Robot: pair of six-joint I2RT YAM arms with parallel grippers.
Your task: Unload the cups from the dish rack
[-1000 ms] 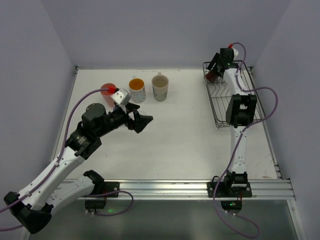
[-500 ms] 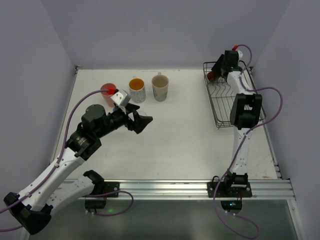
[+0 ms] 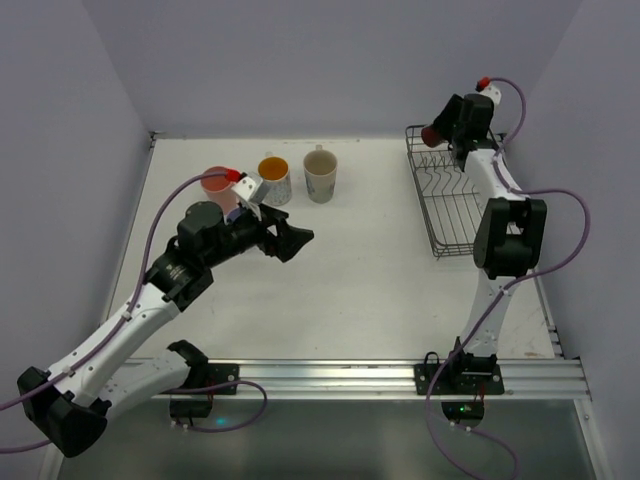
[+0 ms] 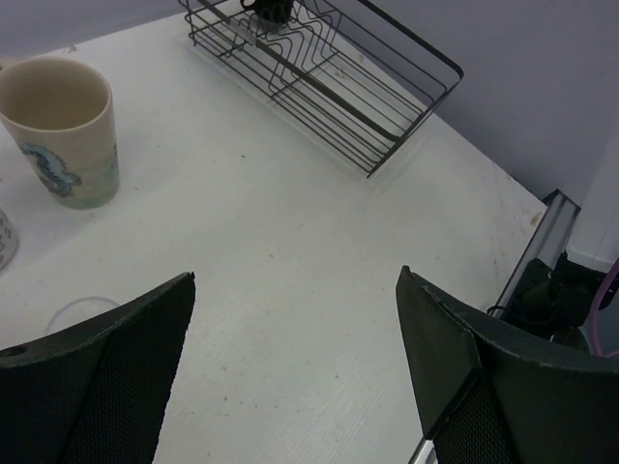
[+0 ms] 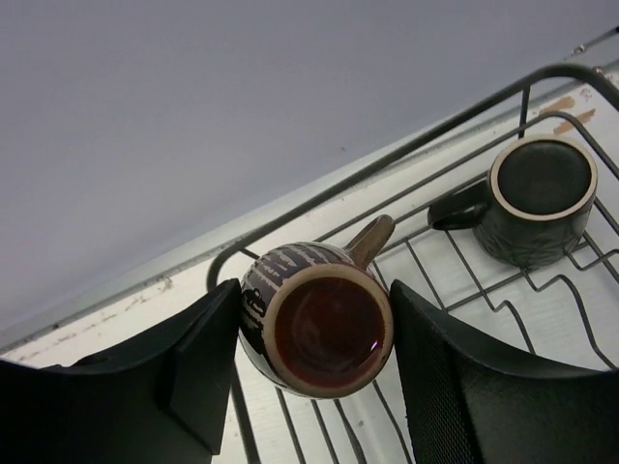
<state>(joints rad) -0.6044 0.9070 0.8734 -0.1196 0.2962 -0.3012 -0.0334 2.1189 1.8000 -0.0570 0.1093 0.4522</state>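
Note:
My right gripper point(image 3: 438, 131) is shut on a dark brown mug point(image 3: 431, 135) and holds it above the far left corner of the black wire dish rack point(image 3: 421, 190). In the right wrist view the mug point(image 5: 316, 324) sits mouth-up between both fingers, over the rack's rim point(image 5: 426, 141). A second dark mug point(image 5: 537, 198) stands in the rack. My left gripper point(image 3: 292, 240) is open and empty over the table's middle. The salmon-red tumbler point(image 3: 215, 185), the dotted mug with orange inside point(image 3: 273, 178) and the cream mug point(image 3: 320, 172) stand on the table at the far left.
In the left wrist view the open gripper point(image 4: 295, 280) hangs over bare table, with the cream mug point(image 4: 63, 130) at the left and the rack point(image 4: 329, 97) far ahead. Walls close in the table at the back and on both sides.
My right gripper has lifted the dark brown mug up out of the rack's far corner. My left arm has shifted a little to the right and forward, still open.

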